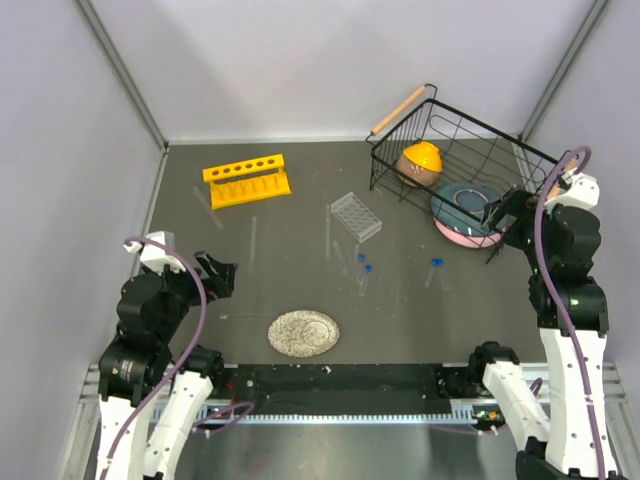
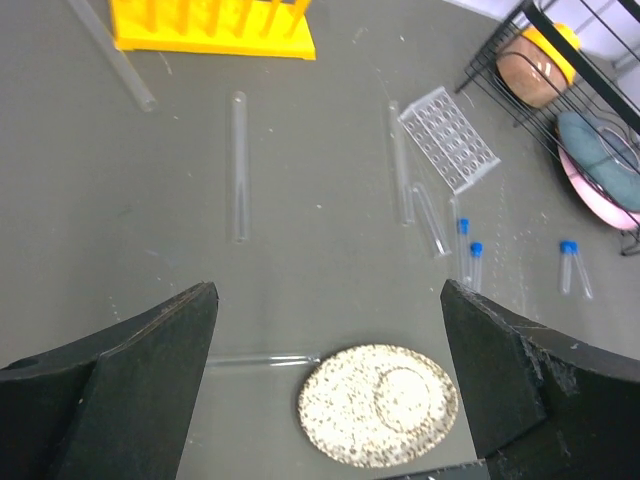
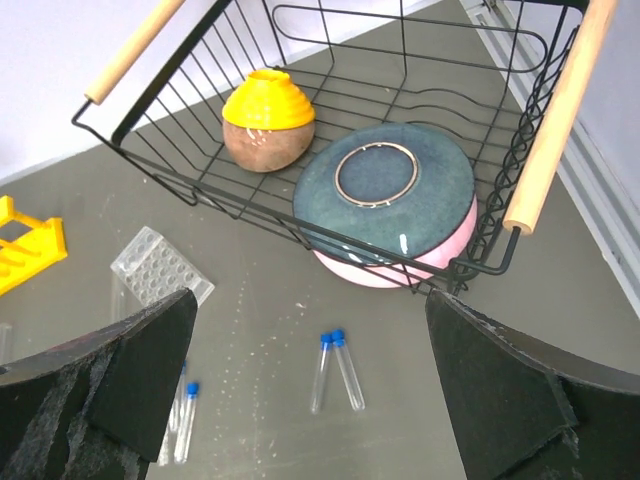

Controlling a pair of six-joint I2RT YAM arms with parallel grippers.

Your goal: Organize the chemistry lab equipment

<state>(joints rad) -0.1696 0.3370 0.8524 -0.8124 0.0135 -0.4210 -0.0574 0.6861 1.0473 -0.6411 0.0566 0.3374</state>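
Your left claw (image 2: 328,300) and right claw (image 3: 310,300) both gape fully, holding nothing; the thin clear glass test tubes (image 2: 238,165) lie loose on the grey desk (image 2: 100,220) between the yellow six-hole rack (image 2: 210,25) and clear plastic grid rack (image 2: 449,137), and they look light, slick and brittle, so pinch mid-length gently.

Your top view looks down on the whole dark grey table (image 1: 300,285); both nearer wrist views face forward, sharing the clear plastic grid rack (image 2: 448,137).
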